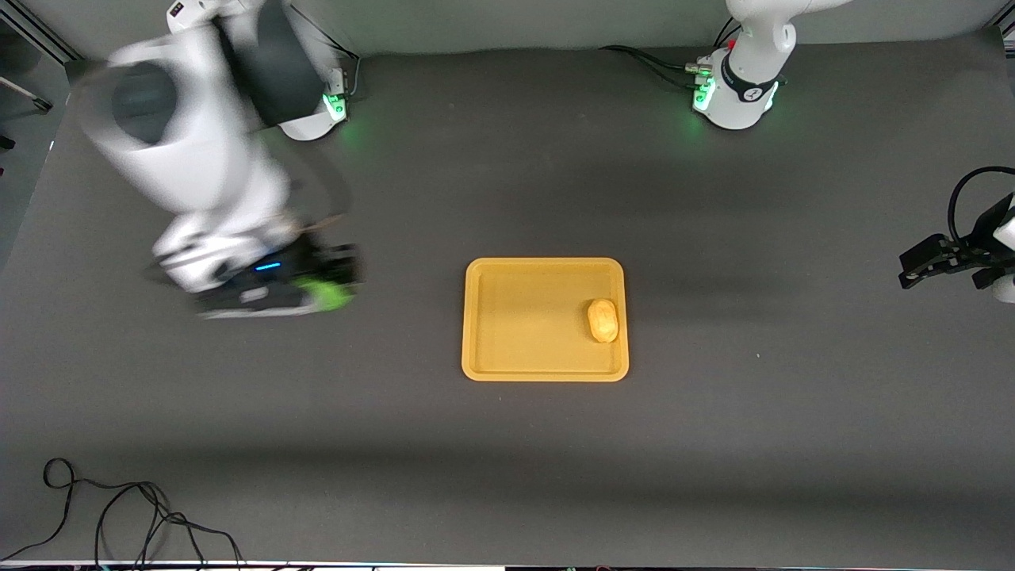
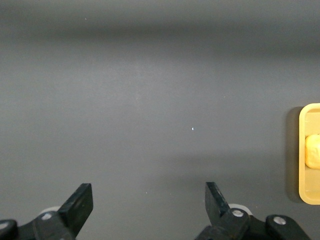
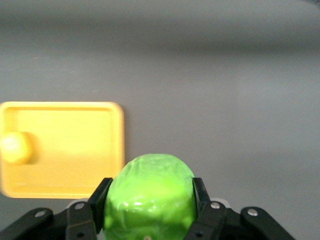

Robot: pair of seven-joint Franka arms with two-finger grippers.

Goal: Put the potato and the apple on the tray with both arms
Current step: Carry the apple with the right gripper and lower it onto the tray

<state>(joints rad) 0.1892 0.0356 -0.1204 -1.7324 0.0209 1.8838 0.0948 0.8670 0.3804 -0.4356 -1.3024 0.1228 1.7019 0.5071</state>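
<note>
The orange-yellow tray (image 1: 523, 274) lies at the middle of the table, with the yellow-tan potato (image 1: 603, 320) in it near the rim toward the left arm's end. The tray (image 3: 75, 135) and potato (image 3: 16, 147) also show in the right wrist view. My right gripper (image 1: 329, 292) is shut on the green apple (image 3: 151, 197) and holds it over the bare table toward the right arm's end of the tray. My left gripper (image 1: 912, 270) is open and empty over the table at the left arm's end; its view catches the tray's edge (image 2: 309, 195) and the potato (image 2: 313, 151).
Black cables (image 1: 119, 515) lie at the table's near edge toward the right arm's end. The two arm bases (image 1: 737, 95) stand along the table's edge farthest from the front camera.
</note>
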